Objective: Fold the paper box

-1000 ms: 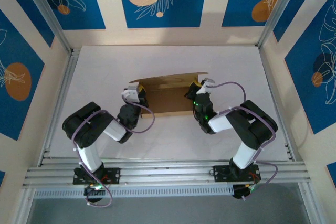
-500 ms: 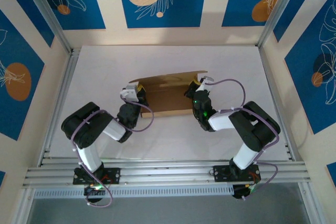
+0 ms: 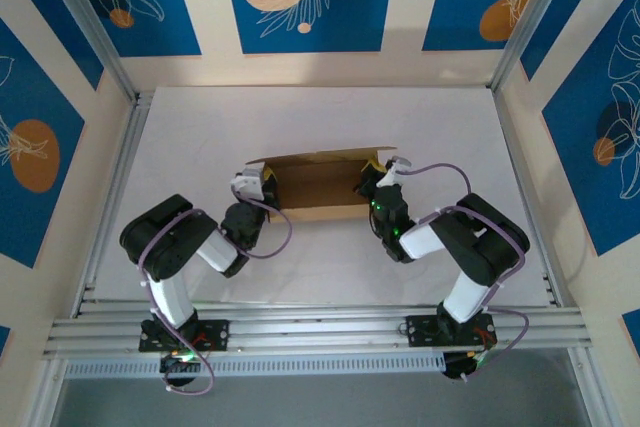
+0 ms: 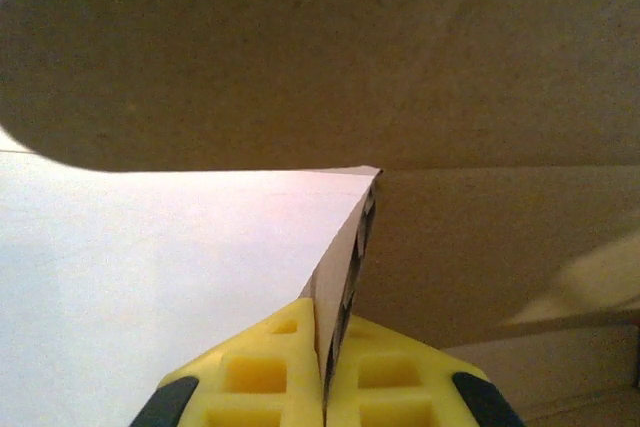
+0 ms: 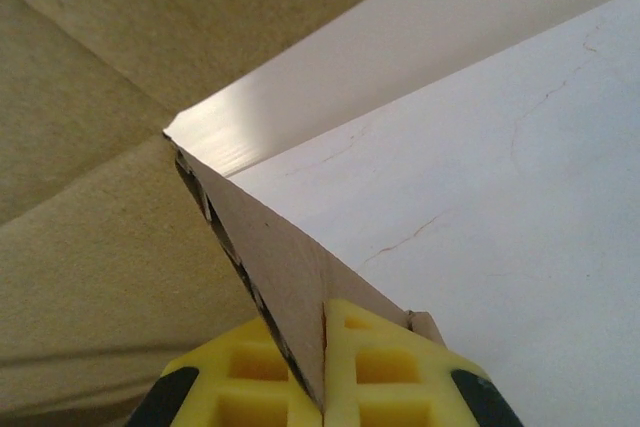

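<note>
Both claws are clamped on the paper box [image 3: 318, 185] right now. The left claw [image 3: 263, 183] has the left end wall and the right claw [image 3: 371, 173] has the right end wall, so the box sits straight between the two, open side up.

Left wrist view: the yellow pads [image 4: 260, 372] are squeezed almost together with just the thin cardboard edge between them. That edge runs up and away from the claw to a sharp corner, with a big brown panel hanging over it. Right wrist view is the same deal. Its pads [image 5: 375, 367] are pinched on a wall edge that slants away to the left, with brown board on the claw's left.

Room to move: there's bare white bench [image 3: 320, 117] outboard of each claw, more past the box's far edge, and a clear strip on the near side back toward the arm bases. The tight spot is inboard — the box's walls are right against both claws
</note>
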You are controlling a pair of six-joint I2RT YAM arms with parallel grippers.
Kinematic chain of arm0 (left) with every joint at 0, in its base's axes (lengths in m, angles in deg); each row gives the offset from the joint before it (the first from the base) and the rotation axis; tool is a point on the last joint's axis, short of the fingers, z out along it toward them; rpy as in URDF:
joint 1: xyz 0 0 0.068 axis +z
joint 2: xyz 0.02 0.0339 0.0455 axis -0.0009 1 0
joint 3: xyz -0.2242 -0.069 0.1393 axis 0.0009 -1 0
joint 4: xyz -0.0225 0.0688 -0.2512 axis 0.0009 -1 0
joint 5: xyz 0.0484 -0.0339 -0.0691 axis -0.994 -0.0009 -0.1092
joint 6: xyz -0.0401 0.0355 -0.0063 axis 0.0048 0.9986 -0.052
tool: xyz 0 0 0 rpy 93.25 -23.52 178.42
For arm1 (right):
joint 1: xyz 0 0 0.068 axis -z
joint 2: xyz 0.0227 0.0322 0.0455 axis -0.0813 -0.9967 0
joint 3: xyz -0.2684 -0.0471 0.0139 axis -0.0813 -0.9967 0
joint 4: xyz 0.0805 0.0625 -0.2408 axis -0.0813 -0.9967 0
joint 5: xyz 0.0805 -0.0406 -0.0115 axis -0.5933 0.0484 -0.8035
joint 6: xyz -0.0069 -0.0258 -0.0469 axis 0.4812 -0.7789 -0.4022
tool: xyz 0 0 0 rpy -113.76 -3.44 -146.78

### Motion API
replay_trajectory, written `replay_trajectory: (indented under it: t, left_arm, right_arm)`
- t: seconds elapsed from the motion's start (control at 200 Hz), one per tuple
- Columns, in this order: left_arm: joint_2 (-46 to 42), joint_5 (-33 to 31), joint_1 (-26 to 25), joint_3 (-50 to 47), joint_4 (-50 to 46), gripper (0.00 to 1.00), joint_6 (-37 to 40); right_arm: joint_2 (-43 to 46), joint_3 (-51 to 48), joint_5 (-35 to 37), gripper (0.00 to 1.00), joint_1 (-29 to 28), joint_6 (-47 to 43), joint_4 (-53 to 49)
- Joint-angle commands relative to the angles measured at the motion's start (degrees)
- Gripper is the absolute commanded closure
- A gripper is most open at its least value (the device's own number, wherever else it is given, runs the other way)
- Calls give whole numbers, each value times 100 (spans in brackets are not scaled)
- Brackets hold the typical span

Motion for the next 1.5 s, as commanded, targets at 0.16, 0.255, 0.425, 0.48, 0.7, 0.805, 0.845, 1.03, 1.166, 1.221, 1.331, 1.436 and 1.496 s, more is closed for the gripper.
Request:
replay_trajectory:
  t: [0.16,0.255,0.425,0.48,0.7,0.805,0.845,1.03,1.166,1.221,1.331,1.436,1.496]
  left_arm:
    - [619,1067,-291,-206,-899,100,596]
    - [616,977,-311,-236,-900,100,779]
    - [606,935,-352,-254,-896,100,960]
    - [633,935,-364,-245,-905,100,1033]
    - [765,772,-398,-219,-892,100,1122]
    - [775,738,-398,-193,-896,100,1136]
    - [770,732,-398,-184,-900,100,1128]
    - [822,737,-391,-132,-898,100,1101]
    - [873,771,-399,-98,-895,100,1101]
    - [896,782,-400,-102,-894,100,1101]
    - [945,802,-408,-62,-897,100,1122]
    - [975,828,-415,-44,-898,100,1135]
    - [977,827,-417,-35,-897,100,1140]
  right_arm:
    - [54,-456,-1184,84,-338,-59,-1212]
    - [227,-463,-1381,67,-309,-230,-1204]
    - [756,-540,-1452,38,-275,-295,-1432]
    - [960,-608,-1451,31,-269,-312,-1495]
    - [2150,-1144,-1433,16,-290,-292,-1879]
    - [3084,-1253,-1473,13,-292,-246,-2733]
    - [3496,-1286,-1539,14,-292,-232,-3102]
    - [5552,-1396,-1938,21,-261,-152,-4859]
    - [7162,-1313,-2648,39,-196,7,-5955]
    - [7460,-1020,-2787,49,-153,-14,-6529]
    - [7130,25,-3045,66,-88,-457,-7594]
    - [6284,1028,-3175,82,-80,-595,-7960]
    - [5762,1545,-3044,90,-65,-335,-8095]
